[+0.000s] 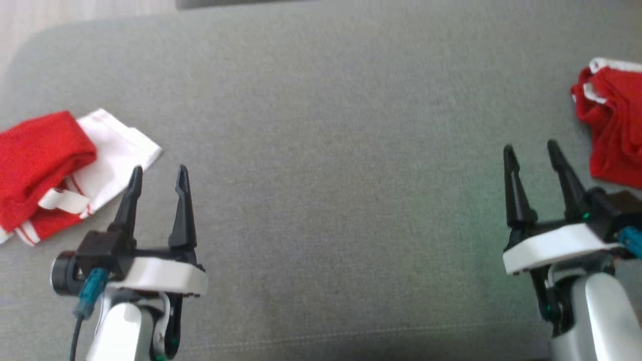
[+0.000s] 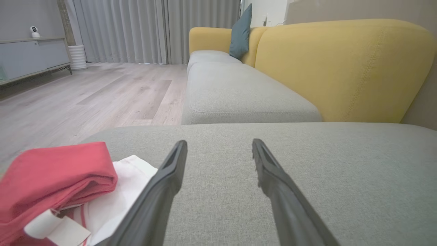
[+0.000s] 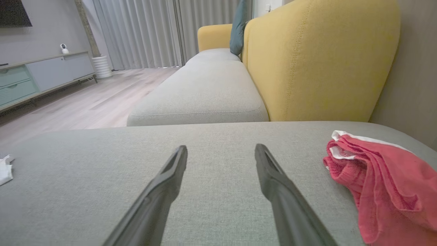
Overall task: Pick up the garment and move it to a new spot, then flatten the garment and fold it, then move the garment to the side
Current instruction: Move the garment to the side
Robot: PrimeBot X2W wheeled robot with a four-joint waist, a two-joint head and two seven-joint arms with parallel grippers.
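A folded red and white garment (image 1: 40,155) lies on the grey cushion (image 1: 331,150) at the far left. My left gripper (image 1: 159,170) hovers just to its right, open and holding nothing. In the left wrist view that garment (image 2: 51,171) sits left of the open gripper (image 2: 219,142). A crumpled red garment with white trim (image 1: 614,125) lies at the right edge. My right gripper (image 1: 530,146) stands open and holds nothing just left of it. In the right wrist view this crumpled garment (image 3: 382,177) rests right of the open gripper (image 3: 221,147).
Beyond the grey cushion runs a sofa seat (image 2: 235,92) with a yellow backrest (image 2: 341,65) and a teal pillow (image 2: 240,32). Wood floor (image 2: 85,99) and a low cabinet (image 3: 37,75) lie off the cushion's left side. Bare cushion stretches between the two grippers.
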